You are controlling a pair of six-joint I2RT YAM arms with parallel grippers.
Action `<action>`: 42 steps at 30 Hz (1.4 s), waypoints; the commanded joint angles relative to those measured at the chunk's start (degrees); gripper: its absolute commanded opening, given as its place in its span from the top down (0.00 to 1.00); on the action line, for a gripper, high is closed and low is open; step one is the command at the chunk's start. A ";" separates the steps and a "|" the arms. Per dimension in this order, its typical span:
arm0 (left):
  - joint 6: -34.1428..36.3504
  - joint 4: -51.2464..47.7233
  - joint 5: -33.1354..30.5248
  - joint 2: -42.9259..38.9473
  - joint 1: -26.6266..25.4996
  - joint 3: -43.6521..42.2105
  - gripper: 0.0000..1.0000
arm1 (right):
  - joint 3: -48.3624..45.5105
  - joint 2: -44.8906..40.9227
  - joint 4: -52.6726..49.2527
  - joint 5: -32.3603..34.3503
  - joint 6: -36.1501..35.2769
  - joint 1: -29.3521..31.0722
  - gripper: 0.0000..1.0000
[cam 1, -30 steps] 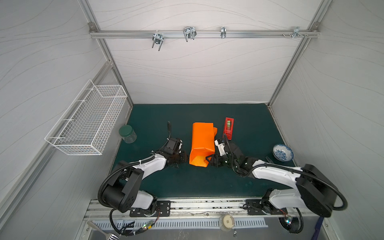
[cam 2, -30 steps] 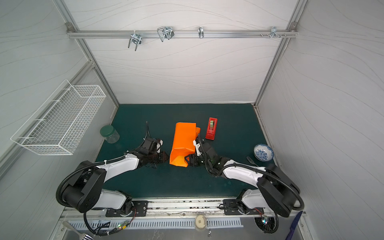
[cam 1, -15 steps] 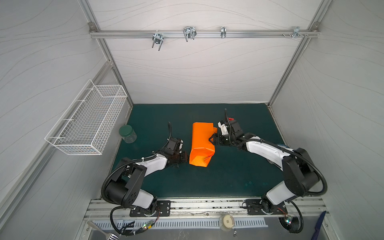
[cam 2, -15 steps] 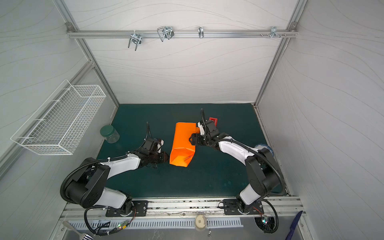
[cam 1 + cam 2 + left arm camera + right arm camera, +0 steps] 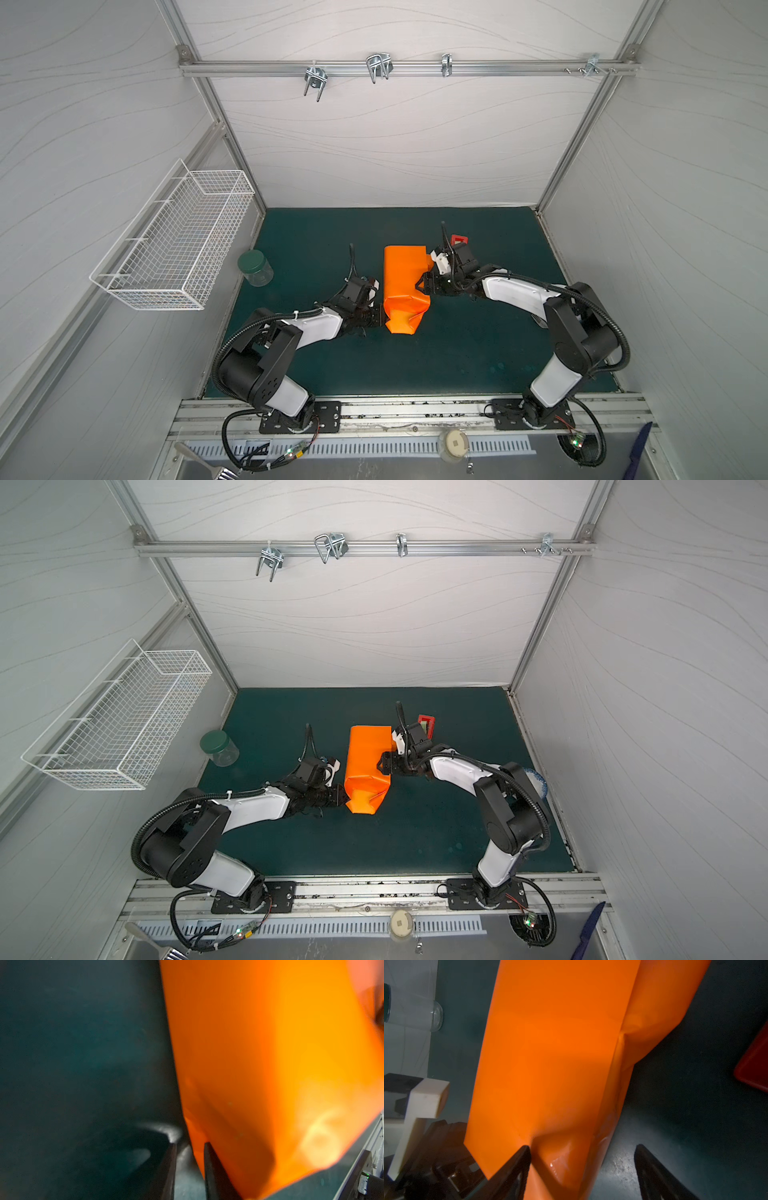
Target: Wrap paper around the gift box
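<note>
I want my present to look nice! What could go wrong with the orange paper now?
1. The right hand is open, with one finger poking a dent into the paper. Pushing harder might tear or crumple it.
2. The paper's near end is loose and wrinkly, and no tape shows on it, so it could spring open.
3. The red tape dispenser sits right behind that arm and might get bumped.

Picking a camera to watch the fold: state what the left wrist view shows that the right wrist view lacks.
Left wrist only: how the left claw stands, narrowly open at the paper's edge; the frame rail. Right wrist only: the right claw, jaws wide, one fingertip on the paper; the glass jar; the red tape dispenser. Both: orange paper, green mat.
</note>
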 commanded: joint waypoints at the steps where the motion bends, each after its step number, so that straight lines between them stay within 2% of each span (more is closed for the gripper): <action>1: -1.57 4.15 0.53 1.22 -0.84 1.79 0.73 | -0.54 1.53 -0.22 -0.73 -0.87 -0.21 0.21; 11: -4.17 8.35 -3.09 1.95 -2.49 1.48 0.69 | -1.28 2.04 0.73 -1.03 -1.00 -0.23 0.23; 28: -3.95 9.05 -7.52 4.15 -2.62 0.25 0.49 | -1.42 1.95 0.91 -1.47 -1.13 -0.21 0.24; 36: -5.93 11.07 -4.66 -2.69 -2.63 -3.51 0.43 | -1.42 2.17 1.02 -1.66 -1.08 -0.21 0.24; 42: -5.32 9.60 -5.09 -6.38 -2.58 -3.06 0.33 | -1.51 2.34 1.62 -2.14 -0.81 -0.17 0.24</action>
